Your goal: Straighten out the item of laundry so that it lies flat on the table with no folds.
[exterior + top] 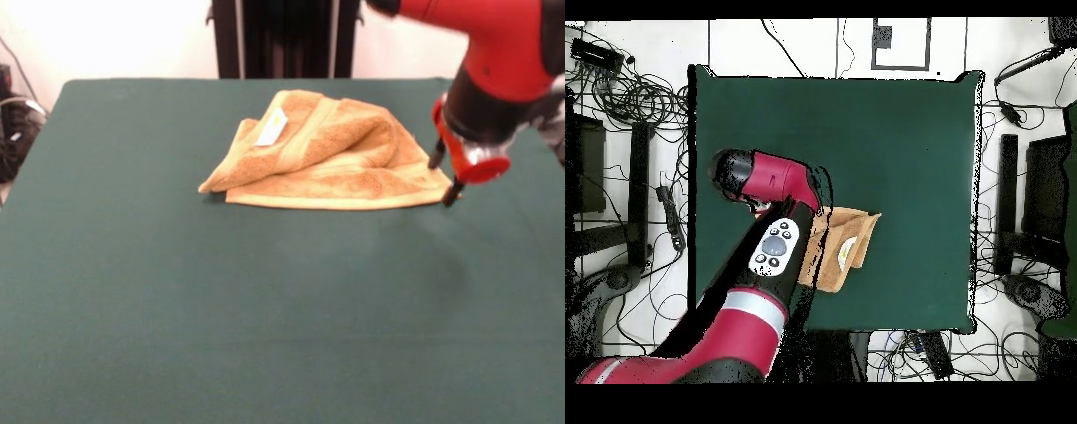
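one rumpled, folded terry towel

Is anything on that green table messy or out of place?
Yes: the orange towel lies crumpled, folded over itself in humps with its white label showing on top, instead of spread flat on the table. The robot's pincer sits at the towel's corner. Nothing looks spilled or damaged.

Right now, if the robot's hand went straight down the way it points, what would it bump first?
Probably the dark green felt-covered table, right beside the golden-orange terry towel's corner. The hand points downward; depth is unclear.
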`<state>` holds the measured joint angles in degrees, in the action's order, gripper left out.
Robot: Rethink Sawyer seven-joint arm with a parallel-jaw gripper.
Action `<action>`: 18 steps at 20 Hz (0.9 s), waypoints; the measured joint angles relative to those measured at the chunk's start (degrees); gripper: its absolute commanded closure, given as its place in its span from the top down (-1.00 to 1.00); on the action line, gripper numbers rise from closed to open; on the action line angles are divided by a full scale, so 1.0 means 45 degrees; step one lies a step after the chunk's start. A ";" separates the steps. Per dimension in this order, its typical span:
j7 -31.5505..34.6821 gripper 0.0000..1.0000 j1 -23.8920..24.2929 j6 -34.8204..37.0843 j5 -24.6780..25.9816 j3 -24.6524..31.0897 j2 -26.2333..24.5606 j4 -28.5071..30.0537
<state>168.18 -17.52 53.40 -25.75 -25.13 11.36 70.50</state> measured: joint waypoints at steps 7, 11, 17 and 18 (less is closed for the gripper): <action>-0.1160 1.00 0.1291 0.1038 0.3398 0.0031 0.1650 -0.0601; -0.2299 1.00 0.2399 0.1012 0.4415 0.0230 0.2284 -0.0869; -0.3212 1.00 0.3717 0.0295 0.4995 0.0455 0.2717 -0.0865; -0.3212 1.00 0.3796 0.0091 0.5132 0.0457 0.2715 -0.0865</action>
<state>153.72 -0.44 53.81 -2.66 -23.07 23.57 66.60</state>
